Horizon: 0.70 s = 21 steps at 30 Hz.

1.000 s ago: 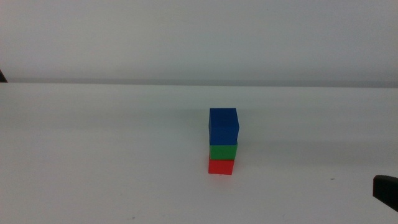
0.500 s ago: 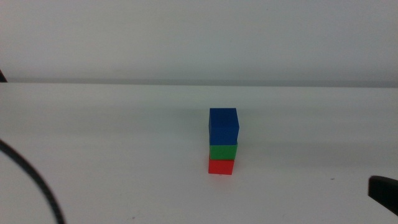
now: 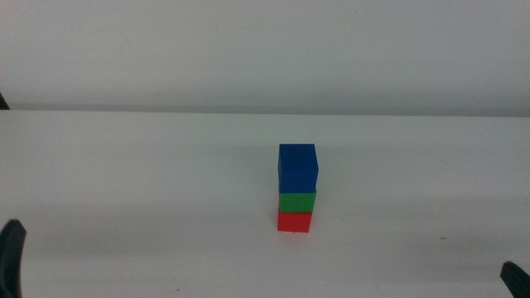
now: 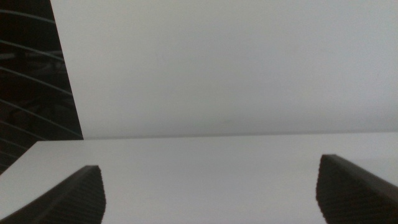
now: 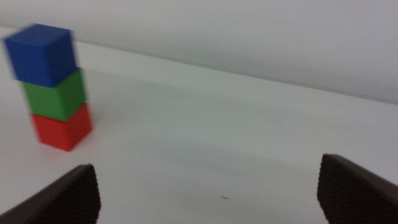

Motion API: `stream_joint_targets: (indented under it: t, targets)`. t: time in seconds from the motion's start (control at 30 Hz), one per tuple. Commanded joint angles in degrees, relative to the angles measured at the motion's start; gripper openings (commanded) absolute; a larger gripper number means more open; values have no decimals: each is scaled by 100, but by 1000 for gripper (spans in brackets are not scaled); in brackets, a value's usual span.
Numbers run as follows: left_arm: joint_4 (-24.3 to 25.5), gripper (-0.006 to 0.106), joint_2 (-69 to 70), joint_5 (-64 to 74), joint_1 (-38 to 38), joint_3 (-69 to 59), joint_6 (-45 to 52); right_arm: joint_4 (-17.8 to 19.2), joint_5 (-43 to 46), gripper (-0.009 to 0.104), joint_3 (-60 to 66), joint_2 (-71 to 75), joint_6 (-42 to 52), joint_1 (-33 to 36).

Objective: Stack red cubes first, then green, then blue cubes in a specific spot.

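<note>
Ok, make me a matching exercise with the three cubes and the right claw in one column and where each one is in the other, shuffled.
Column one:
1. red cube
2. green cube
3. blue cube
4. right claw

Column two:
A. top of the stack
B. open, away from the stack, holding nothing
C. bottom, on the table
D. middle of the stack

Pairs: 1-C, 2-D, 3-A, 4-B

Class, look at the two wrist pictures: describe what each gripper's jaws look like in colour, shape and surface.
Both the left gripper and the right gripper have two dark, nearly black jaws. Their surfaces carry a fine dotted, knurled texture. Each jaw rises as a wedge with a rounded upper corner. No cables, labels or markings show on them.
</note>
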State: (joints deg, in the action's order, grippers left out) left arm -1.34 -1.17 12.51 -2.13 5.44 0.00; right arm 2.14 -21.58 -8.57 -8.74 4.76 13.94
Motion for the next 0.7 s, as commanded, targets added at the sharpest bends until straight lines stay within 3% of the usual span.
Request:
stream_joint_targets:
  t: [0.0,0.17,0.67]
  targets:
    - [-83,91,326,-115,-12,-210,0,-15,155,93,301,403,12,-246]
    - [-83,91,327,-298,-12,-498,0,-15,169,93,801,1104,12,-336]
    - [-58,91,327,-621,-12,-763,0,49,751,93,1082,1083,0,-719]
